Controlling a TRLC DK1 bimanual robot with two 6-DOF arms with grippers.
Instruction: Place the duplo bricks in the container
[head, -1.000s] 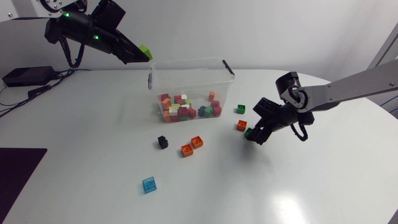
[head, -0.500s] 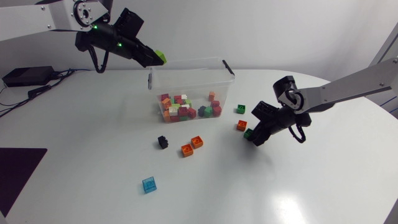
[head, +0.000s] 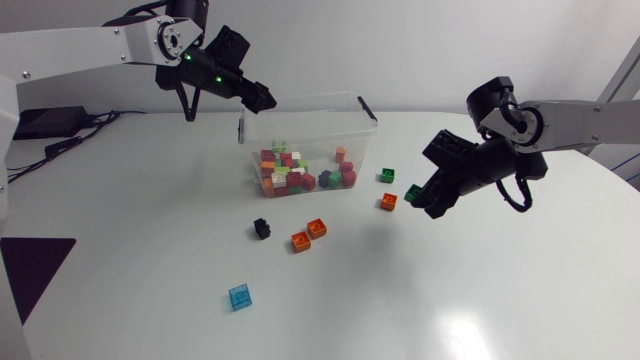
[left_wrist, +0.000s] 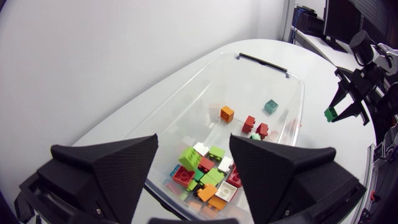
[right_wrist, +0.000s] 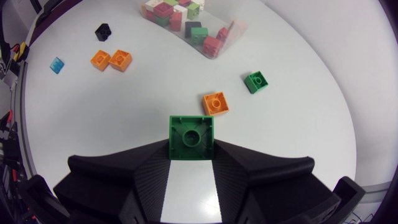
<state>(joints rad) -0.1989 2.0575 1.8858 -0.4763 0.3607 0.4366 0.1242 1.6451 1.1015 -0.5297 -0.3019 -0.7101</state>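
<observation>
Two robot arms reach over a white table (head: 470, 300). At the far side, the left hand (head: 264, 99) hangs above the left rear corner of a clear plastic container (head: 310, 100). Its fingers are spread wide with nothing between them. Inside the container lies a heap of duplo bricks (head: 300, 172) in red, lime, orange, white and dark green.

To the right of the container, the right hand (head: 420, 196) is held above the table. It grips a green brick (head: 412, 192) from two sides, the brick's hollow underside facing the wrist camera.

Near it on the table lie a single orange brick (head: 388, 201) and a loose green brick (head: 387, 175). In front of the container sit a pair of orange bricks (head: 317, 228), close together, with a black brick (head: 262, 228) to their left. A blue brick (head: 240, 296) lies well apart, nearer the front edge.
</observation>
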